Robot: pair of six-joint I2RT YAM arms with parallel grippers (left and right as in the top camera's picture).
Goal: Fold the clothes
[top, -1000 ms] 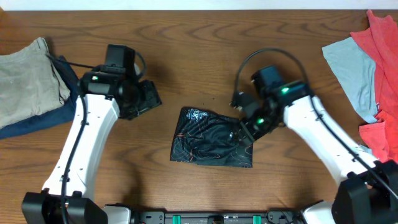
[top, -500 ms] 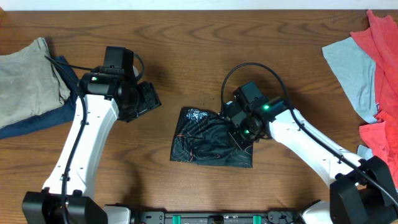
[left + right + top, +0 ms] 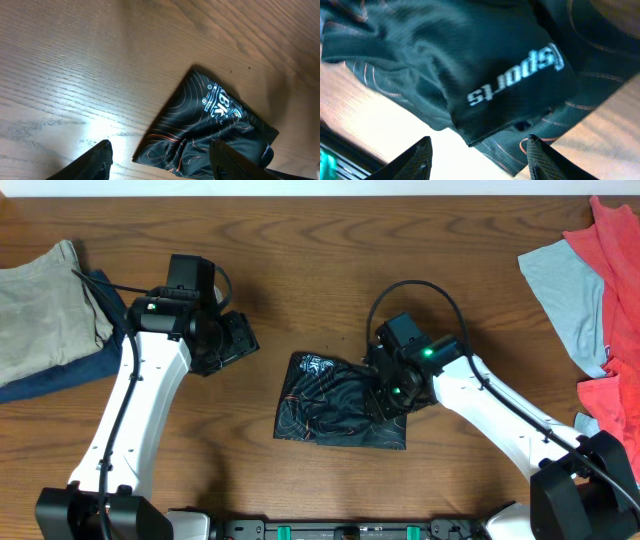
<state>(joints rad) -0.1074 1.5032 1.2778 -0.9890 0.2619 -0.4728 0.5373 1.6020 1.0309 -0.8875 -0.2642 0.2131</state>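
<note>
Right gripper (image 3: 479,154) has slid in over the black jersey (image 3: 325,412), fingers spread, empty. Mid-fold, I reckon; next, pinch an edge.

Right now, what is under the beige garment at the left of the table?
A dark blue garment pokes out along the lower and right edges of the beige garment. How far it runs underneath, and whether anything else lies there, is covered.

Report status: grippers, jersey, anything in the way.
Left gripper open, empty, left of the jersey. Right gripper open over jersey's right side, nothing gripped. Jersey rumpled, partly folded, mid-table. Tan pile far left, blue and red tops far right; nothing blocking.
</note>
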